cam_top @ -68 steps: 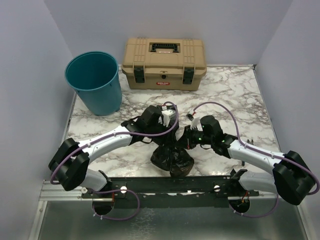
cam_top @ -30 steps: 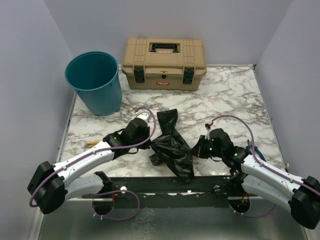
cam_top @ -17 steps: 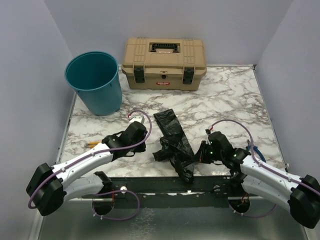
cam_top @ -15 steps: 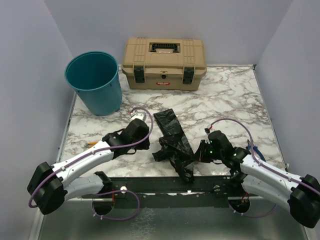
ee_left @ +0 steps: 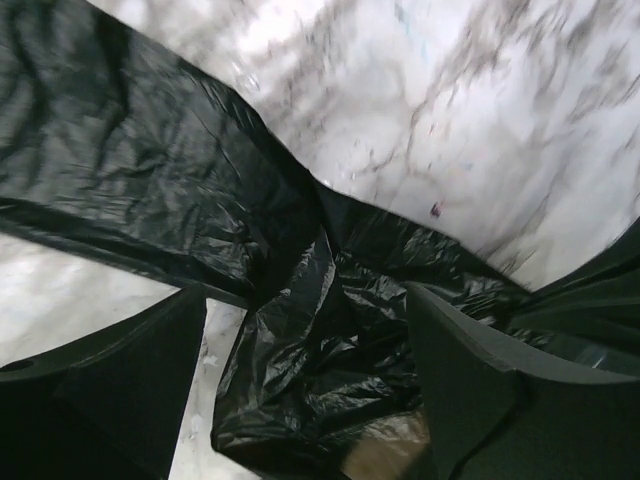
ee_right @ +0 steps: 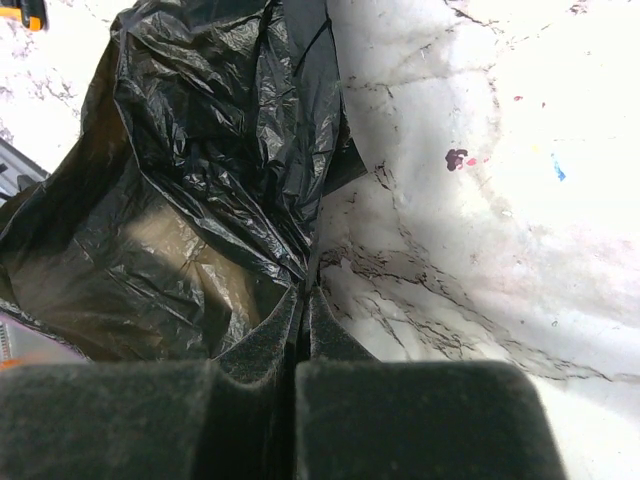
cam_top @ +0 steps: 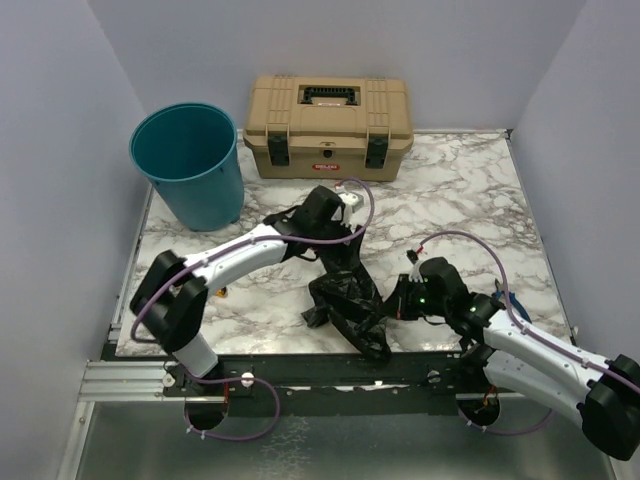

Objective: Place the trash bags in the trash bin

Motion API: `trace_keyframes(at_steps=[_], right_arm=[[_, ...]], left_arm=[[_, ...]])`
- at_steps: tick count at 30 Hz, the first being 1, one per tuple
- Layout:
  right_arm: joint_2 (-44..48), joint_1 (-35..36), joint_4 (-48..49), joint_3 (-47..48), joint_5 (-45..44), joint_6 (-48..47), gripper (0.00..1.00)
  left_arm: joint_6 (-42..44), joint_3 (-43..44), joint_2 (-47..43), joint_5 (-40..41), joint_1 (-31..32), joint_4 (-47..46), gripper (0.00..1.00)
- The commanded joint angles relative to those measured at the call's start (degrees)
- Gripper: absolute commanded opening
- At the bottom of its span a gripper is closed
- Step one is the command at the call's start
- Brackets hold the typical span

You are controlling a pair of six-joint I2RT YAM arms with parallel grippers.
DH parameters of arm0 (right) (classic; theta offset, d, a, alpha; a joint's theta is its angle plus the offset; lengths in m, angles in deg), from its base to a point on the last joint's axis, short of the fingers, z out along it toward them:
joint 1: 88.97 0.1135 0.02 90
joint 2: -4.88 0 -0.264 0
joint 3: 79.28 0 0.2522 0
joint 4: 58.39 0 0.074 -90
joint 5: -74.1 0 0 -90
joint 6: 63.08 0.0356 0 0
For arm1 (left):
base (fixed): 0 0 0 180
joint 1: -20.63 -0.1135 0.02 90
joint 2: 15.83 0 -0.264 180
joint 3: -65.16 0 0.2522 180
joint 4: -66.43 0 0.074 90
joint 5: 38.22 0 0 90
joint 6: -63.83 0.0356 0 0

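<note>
None of the task is judged done: the trash bin [cam_top: 190, 165], well to the left of the left claw [ee_left: 300, 300], is seen empty. That claw is held apart over the trash bag [cam_top: 348, 300], nothing clamped. The bag is spread crumpled on the worktop [cam_top: 470, 190] between both claws. The right claw [ee_right: 303, 300] is closed on its edge. Lifting and carrying remain.

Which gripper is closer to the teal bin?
Left. The left gripper hangs open over the bag, right of the bin; the right gripper pinches the bag near the front edge.
</note>
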Motion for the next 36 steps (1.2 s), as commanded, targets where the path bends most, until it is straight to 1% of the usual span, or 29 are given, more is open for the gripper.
trace_keyframes(at_steps=[1, 4, 8, 9, 12, 14, 15, 19, 22, 24, 25, 26, 27, 28, 32, 33, 36], right_arm=[[1.17, 0.0, -0.13, -0.13, 0.76, -1.62, 0.01], [1.9, -0.02, 0.28, -0.85, 0.84, -1.35, 0.01], [2.41, 0.0, 0.78, -1.71, 1.21, -0.79, 0.01], [2.53, 0.0, 0.91, -1.85, 1.3, -0.7, 0.01], [2.9, 0.0, 0.89, -2.27, 1.48, -0.56, 0.01], [3.13, 0.0, 0.94, -2.47, 1.47, -0.49, 0.01], [3.12, 0.0, 0.94, -2.5, 1.33, -0.55, 0.01], [2.65, 0.0, 0.98, -2.35, 0.63, -0.56, 0.01], [1.95, 0.0, 1.35, -1.96, 0.31, -0.56, 0.01], [1.82, 0.0, 1.59, -1.53, 0.13, -0.4, 0.01], [1.78, 0.0, 1.33, -0.98, -0.22, -0.18, 0.07], [1.77, 0.0, 0.81, -0.41, -0.96, 0.28, 0.15], [1.93, 0.0, 0.42, 0.18, -1.94, 0.51, 0.28], [2.11, 0.0, 0.11, 0.89, -3.27, 0.74, 0.37], [1.01, 0.0, 1.33, 4.54, -6.99, -0.95, 0.64], [-0.43, -0.07, 1.52, 5.99, -7.77, -1.97, 0.66], [-6.75, -0.42, 1.91, 10.06, -9.77, -5.52, 0.67]], left_arm=[[8.04, 3.46, 8.19, -10.85, 0.03, 4.4, 0.8], [9.27, 4.26, 11.42, -12.25, 0.0, 4.8, 0.79], [9.65, 5.3, 13.94, -12.2, -0.02, 4.84, 0.79], [9.88, 5.57, 14.68, -12.24, -0.02, 4.93, 0.77], [10.32, 6.46, 16.59, -12.58, 0.03, 5.6, 0.66], [10.15, 6.81, 17.21, -12.54, 0.0, 5.84, 0.55], [10.05, 6.87, 17.23, -12.56, -0.02, 5.85, 0.49], [9.69, 6.65, 16.82, -12.34, 0.05, 5.85, 0.2], [9.83, 6.32, 16.8, -12.26, 0.03, 5.97, 0.01], [9.93, 6.04, 16.59, -12.15, -0.01, 6.03, 0.0], [9.95, 5.85, 16.35, -12.0, 0.05, 6.03, 0.0], [9.87, 5.78, 16.01, -11.83, 0.01, 6.03, 0.0], [9.87, 5.63, 15.49, -11.62, -0.02, 6.03, 0.0], [9.88, 5.51, 14.96, -11.46, -0.02, 6.03, 0.0], [9.86, 4.82, 12.14, -11.01, -0.02, 5.94, 0.0], [9.79, 4.6, 11.56, -10.98, 0.02, 5.96, 0.0], [9.43, 3.74, 9.61, -11.32, 0.02, 5.9, 0.0]])
